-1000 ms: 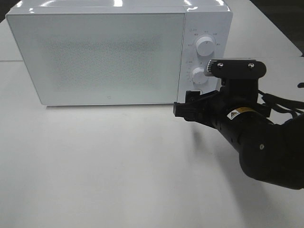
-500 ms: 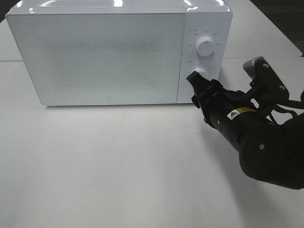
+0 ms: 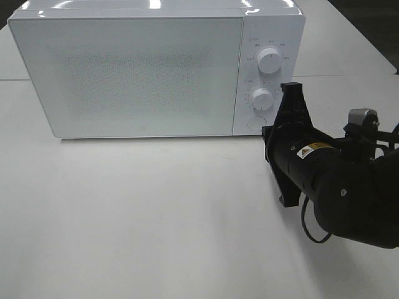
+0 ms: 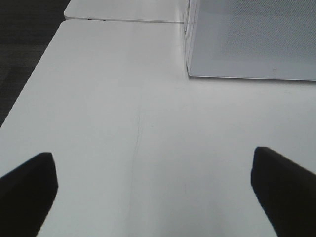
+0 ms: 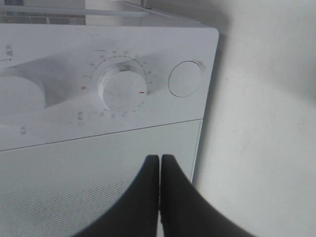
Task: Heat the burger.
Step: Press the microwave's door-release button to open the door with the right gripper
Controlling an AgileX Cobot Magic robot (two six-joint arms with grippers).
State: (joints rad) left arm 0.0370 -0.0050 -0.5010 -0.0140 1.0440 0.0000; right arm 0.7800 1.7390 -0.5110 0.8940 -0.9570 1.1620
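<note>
A white box-shaped microwave oven (image 3: 137, 68) with a frosted door, shut, fills the upper part of the high view. It stands on a white table (image 3: 124, 218). On its panel, at upper right of centre, are an upper white dial (image 3: 269, 60), a lower white dial (image 3: 262, 98) and a round button (image 3: 254, 123). The black right arm (image 3: 336, 187) enters from the lower right. The right gripper (image 5: 160, 160) is closed on nothing and points at the microwave front near the lower dial. The left gripper (image 4: 154, 177) is wide open above the table. The burger cannot be seen in any view.
</note>
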